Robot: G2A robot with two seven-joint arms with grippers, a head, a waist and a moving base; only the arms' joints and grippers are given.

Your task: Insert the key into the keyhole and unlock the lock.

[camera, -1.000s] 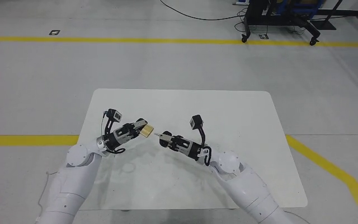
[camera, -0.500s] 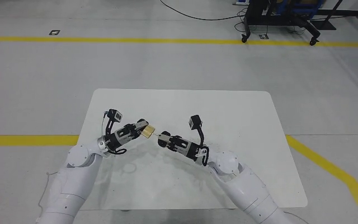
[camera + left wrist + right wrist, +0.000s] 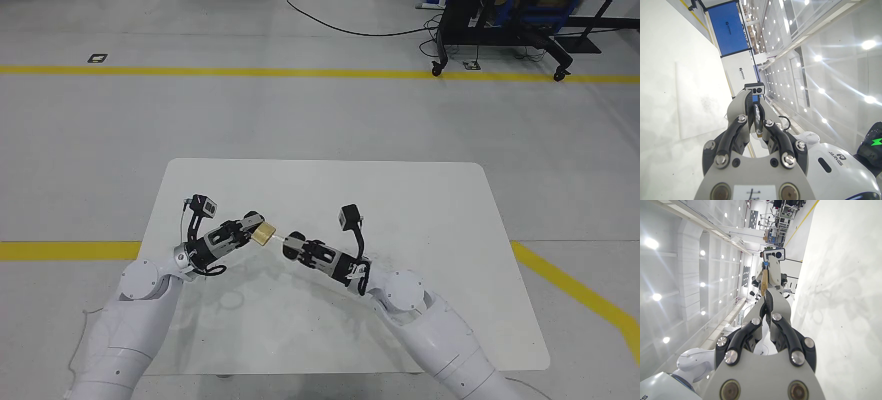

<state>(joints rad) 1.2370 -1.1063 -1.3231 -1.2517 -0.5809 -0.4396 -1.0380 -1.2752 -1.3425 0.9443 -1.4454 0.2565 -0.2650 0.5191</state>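
Note:
A brass padlock (image 3: 263,234) hangs above the white table (image 3: 420,200), left of its middle. My left gripper (image 3: 250,228) is shut on the lock; the left wrist view shows the steel shackle (image 3: 756,118) clamped between its pads. My right gripper (image 3: 297,244) is shut on a small key (image 3: 284,238) whose tip points at the lock's free end and reaches it. In the right wrist view the padlock (image 3: 764,280) sits right at the tips of my right gripper (image 3: 765,294), and the key blade is hidden between pads and lock.
Both arms meet over the left part of the table, with bare tabletop all around them. A yellow floor line (image 3: 300,72) runs behind the table, and a black wheeled stand (image 3: 500,35) is at the far right.
My right gripper has crept left with the key, closing the small gap to the padlock. The left gripper and lock have hardly moved.

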